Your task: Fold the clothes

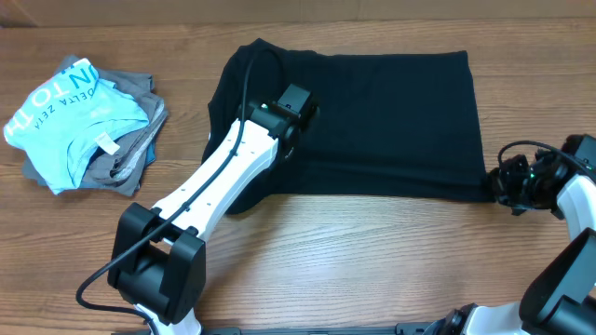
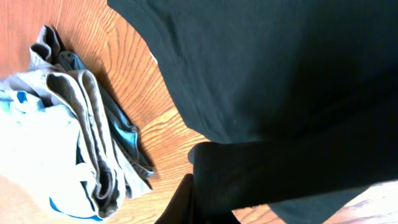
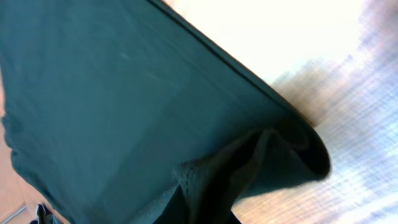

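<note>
The black T-shirt [image 1: 372, 121] lies spread flat across the middle of the wooden table [image 1: 354, 261]. My left gripper [image 1: 287, 130] is over the shirt's left part, shut on a raised fold of the black fabric [image 2: 249, 177]; in the left wrist view that fold covers the left gripper [image 2: 205, 211]. My right gripper [image 1: 498, 183] is at the shirt's lower right corner, shut on a bunched bit of the hem [image 3: 249, 162]. The cloth hides most of the right gripper [image 3: 205, 208] in its wrist view.
A pile of other garments sits at the table's far left: a light blue shirt with white lettering [image 1: 74, 116] on top of grey garments [image 1: 140, 140]. In the left wrist view the pile [image 2: 68, 149] lies just left of the black shirt's edge.
</note>
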